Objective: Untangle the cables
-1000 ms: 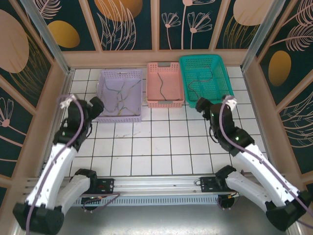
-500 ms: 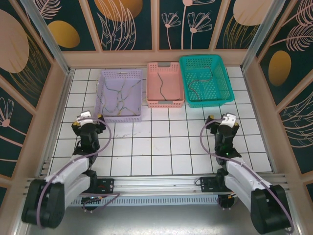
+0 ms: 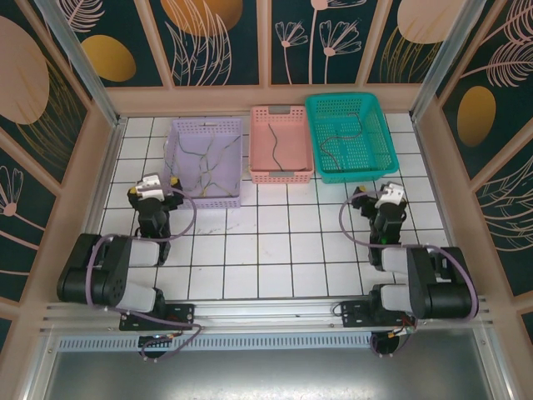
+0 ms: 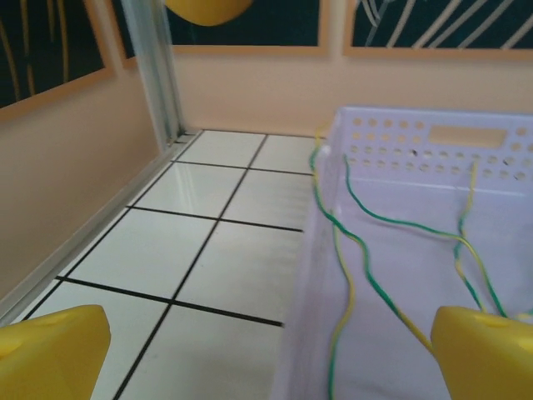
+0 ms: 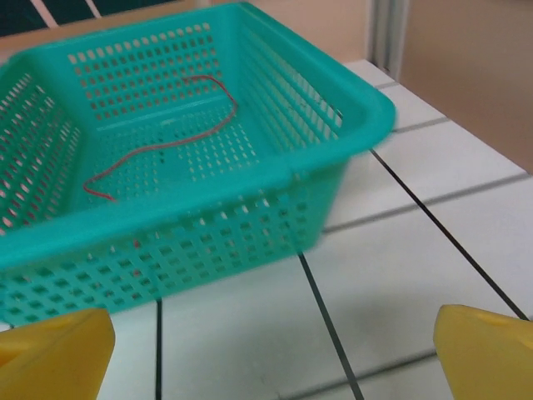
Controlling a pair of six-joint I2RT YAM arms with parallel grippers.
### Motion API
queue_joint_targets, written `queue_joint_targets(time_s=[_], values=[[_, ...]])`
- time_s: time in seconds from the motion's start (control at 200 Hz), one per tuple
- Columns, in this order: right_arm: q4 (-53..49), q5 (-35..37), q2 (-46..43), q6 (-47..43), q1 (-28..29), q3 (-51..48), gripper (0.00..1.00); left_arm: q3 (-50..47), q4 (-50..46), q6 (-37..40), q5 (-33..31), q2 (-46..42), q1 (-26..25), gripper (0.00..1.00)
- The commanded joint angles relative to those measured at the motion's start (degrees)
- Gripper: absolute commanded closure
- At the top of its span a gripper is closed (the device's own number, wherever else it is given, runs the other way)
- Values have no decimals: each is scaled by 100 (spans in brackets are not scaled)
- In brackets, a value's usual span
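Several yellow-and-green cables lie tangled in the lilac basket. In the left wrist view the same cables cross the floor of the lilac basket. One dark cable lies in the pink basket, and another cable in the teal basket; up close that cable looks reddish. My left gripper is open, just short of the lilac basket's near left corner. My right gripper is open too, a short way in front of the teal basket. Neither holds anything.
The three baskets stand side by side at the back of the white tiled table. Wooden walls and a metal post close in the sides. Both arms are folded low over their bases near the front rail.
Both arms have folded back toward their bases, drawing the grippers away from the baskets' near edges. The jaws stayed open and the cables did not move.
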Motion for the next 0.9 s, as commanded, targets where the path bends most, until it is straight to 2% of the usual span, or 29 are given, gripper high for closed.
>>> queue_joint_targets(time_s=[0.0, 0.135, 0.16, 0.19, 0.235, 0.28, 0.42, 0.896], values=[[889, -502, 211, -306, -158, 162, 1, -82, 771, -267, 364, 274, 269, 1], [2410, -831, 1369, -177, -437, -28, 1, -156, 886, -356, 176, 248, 278, 1], [2069, -834, 1371, -143, -478, 132, 1, -142, 877, -358, 171, 263, 286, 1], [1195, -1009, 1159, -103, -508, 374, 1, -131, 817, -367, 188, 245, 287, 1], [1711, -987, 1308, -162, -472, 286, 1, -133, 858, -359, 178, 261, 287, 1], [1404, -975, 1209, -140, -477, 335, 1, -132, 824, -367, 183, 244, 287, 1], [1358, -633, 1242, -245, -299, 396, 1, -129, 824, -351, 160, 244, 287, 1], [1252, -1025, 1244, -317, -363, 463, 1, -122, 806, -331, 174, 239, 287, 1]])
